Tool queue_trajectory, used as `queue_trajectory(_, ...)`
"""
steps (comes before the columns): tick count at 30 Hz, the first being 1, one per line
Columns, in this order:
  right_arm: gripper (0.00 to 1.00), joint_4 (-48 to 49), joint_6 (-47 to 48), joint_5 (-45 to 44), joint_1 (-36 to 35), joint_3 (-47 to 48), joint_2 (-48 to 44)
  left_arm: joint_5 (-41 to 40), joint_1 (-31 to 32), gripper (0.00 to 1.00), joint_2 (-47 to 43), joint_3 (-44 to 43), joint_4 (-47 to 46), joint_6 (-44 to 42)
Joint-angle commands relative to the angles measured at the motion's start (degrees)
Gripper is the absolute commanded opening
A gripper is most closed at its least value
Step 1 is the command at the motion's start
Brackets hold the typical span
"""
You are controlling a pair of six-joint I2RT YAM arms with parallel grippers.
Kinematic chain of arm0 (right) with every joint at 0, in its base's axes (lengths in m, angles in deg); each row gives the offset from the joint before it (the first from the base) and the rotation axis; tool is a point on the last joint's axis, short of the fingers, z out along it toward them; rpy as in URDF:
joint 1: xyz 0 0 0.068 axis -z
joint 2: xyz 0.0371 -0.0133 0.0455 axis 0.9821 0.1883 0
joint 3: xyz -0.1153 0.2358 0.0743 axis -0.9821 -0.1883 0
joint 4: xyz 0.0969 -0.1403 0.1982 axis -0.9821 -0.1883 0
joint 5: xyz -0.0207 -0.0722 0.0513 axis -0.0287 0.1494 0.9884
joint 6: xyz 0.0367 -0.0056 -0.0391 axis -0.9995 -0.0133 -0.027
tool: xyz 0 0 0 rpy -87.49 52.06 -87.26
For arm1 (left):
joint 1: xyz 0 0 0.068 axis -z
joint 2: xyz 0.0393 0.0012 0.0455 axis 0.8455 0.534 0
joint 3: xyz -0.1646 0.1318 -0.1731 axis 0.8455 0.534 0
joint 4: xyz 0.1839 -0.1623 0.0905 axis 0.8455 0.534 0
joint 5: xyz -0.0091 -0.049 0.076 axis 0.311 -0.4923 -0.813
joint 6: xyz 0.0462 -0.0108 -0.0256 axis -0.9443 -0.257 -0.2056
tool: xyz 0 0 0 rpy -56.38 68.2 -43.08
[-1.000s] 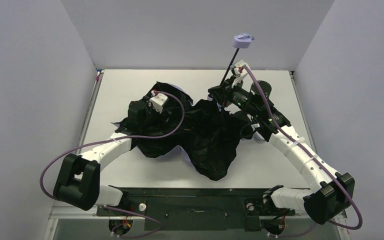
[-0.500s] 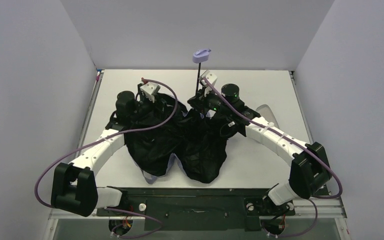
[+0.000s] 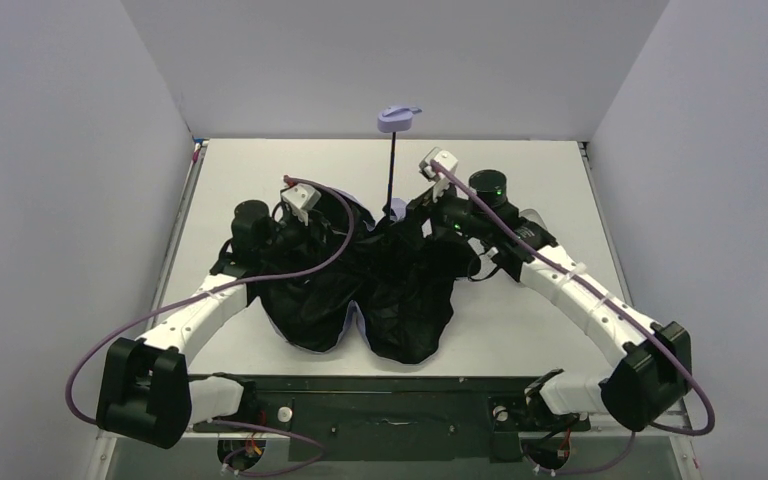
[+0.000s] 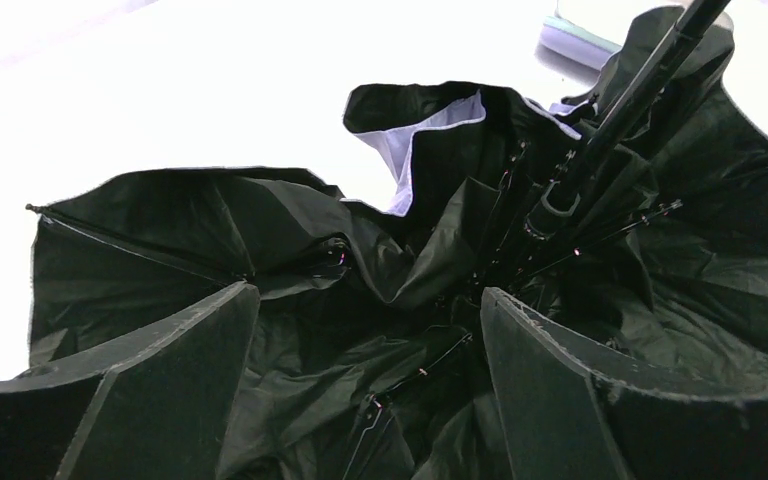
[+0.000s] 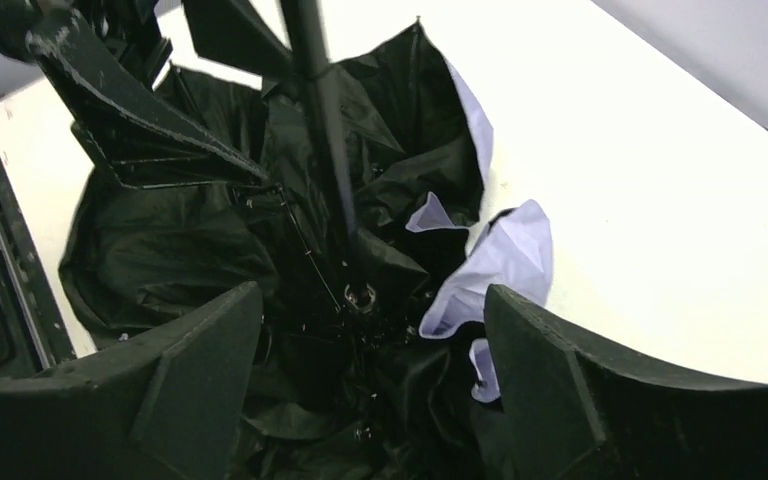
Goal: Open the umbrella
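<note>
umbrella [image 3: 390, 290] crumpled on the table [image 3: 260, 170], both grippers spread wide

from above: umbrella in the middle of the white table, between the two arms, canopy [image 3: 310, 300] down on the surface and black underside turned up. not stretched out; cloth slack, in deep folds, with two loose lobes toward the near edge. thin black shaft [image 3: 391, 170] rising from the middle of the heap, nearly upright, with the small lilac handle [image 3: 397, 119] at its top, high above the table and free of both arms.

left gripper [image 4: 365, 295]: fingers far apart, nothing between the pads, hanging just over the left part of the canopy. below it, black panels with thin ribs [image 4: 140, 245] running out to the hem, and one edge folded over to show the pale lilac fabric [image 4: 405, 160] of the outer side. shaft at the upper right of this view, slanted, apart from the fingers.

right gripper [image 5: 372, 292]: also opened wide, holding nothing. shaft crossing its view between the two fingers but beyond their tips, touched by neither, going down to the point where the ribs meet. more lilac fabric turned out just beside that point, against the white table. impossible to tell whether the fingertips of either gripper brush the cloth underneath.
</note>
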Motion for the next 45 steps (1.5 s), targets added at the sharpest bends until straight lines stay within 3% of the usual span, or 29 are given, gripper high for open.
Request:
queue_trajectory(1,0.7,-4.5,-6.8,-0.1,2.3,-1.7,-3.8,1.3,0.7,0.77,0.5,-1.4,-3.1,-3.6)
queue_trajectory(4,0.52,-5.8,-9.1,-0.3,3.3,-3.7,-3.7,0.4,1.9,0.6,1.3,-1.1,-3.2,-6.2)
queue_trajectory(5,0.43,-5.8,-10.1,-0.5,3.4,-4.9,-3.6,0.4,2.6,0.58,1.4,-0.8,-3.5,-6.7)
queue_trajectory(9,0.28,-4.1,-14.0,-0.1,3.2,-7.0,-2.2,1.0,5.1,0.49,1.9,0.2,-2.8,-11.0)
queue_trajectory(18,0.18,1.7,-20.2,0.8,0.7,-8.3,6.2,3.9,11.9,0.45,0.5,1.0,-0.5,-16.9)
queue_trajectory(26,0.2,2.2,-20.5,-2.0,0.7,-8.8,12.2,5.7,17.0,0.53,3.0,-2.3,-1.4,-9.7)
queue_trajectory(31,0.25,-1.2,-18.2,-4.6,2.9,-8.1,14.5,-1.5,19.6,0.51,5.5,-1.6,2.0,-7.6)
queue_trajectory(33,0.29,-3.1,-16.5,-5.4,4.0,-7.6,14.7,-3.4,19.6,0.4,5.8,-2.4,7.6,-9.3)
queue_trajectory(36,0.32,-5.3,-14.3,-6.8,5.9,-7.2,15.0,-5.1,19.6,0.11,3.7,-1.6,14.2,-11.4)
queue_trajectory(40,0.35,-7.7,-12.6,-9.4,7.7,-6.1,17.3,-3.5,19.9,0.04,-0.9,0.5,22.2,-13.0)
queue_trajectory(45,0.43,-10.1,-12.3,-10.5,9.7,-4.2,20.4,-5.5,20.6,0.0,0.8,1.0,30.7,-15.1)
